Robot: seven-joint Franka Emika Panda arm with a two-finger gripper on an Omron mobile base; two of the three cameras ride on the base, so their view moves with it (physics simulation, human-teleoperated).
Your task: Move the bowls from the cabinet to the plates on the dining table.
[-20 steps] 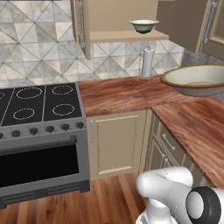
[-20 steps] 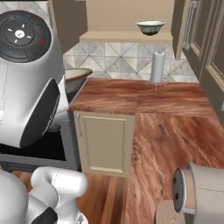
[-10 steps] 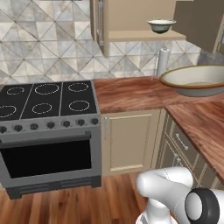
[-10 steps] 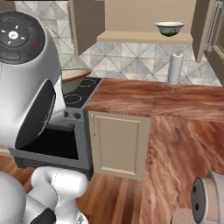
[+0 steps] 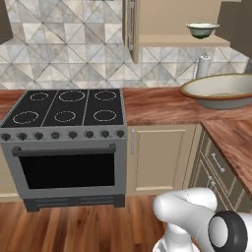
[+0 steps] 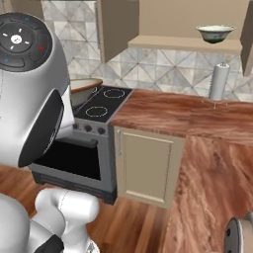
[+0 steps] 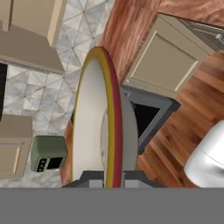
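Carrying the cream bowl (image 7: 98, 127) edge-on, rim pinched in the shut claw (image 7: 113, 181); green-white bowl (image 5: 202, 30) waits on the cabinet shelf (image 5: 182, 41), roughly one o'clock.

Glossy white rounded arm shells (image 6: 29, 99), smooth, seamless, soft grey shading on curves. Large bulbous link, dark grey-black band (image 6: 47, 126) along edge. Flat grey round cap (image 6: 20, 42) on top: small white central mark, tiny white dashes around, one red dot, faint teal dots. Curved white elbow-like segment (image 5: 189, 211) low down. Black ring joint (image 5: 227, 236), grey disc inside. Another grey disc, dark rim (image 6: 242, 238). No cables, no screws visible.
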